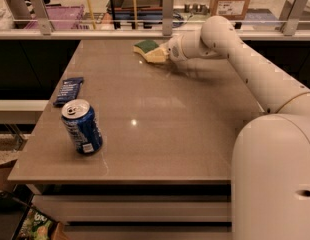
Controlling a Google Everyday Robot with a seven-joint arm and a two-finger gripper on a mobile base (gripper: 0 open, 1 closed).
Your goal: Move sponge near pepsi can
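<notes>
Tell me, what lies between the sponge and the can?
Bare tabletop from sponge to can, in the camera view; the hand is at the sponge, far side.

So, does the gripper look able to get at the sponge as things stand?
Probably yes. The gripper is right at the sponge near the far edge of the table, with nothing between them. The pepsi can and the dark blue packet are far off, near the left edge.
</notes>
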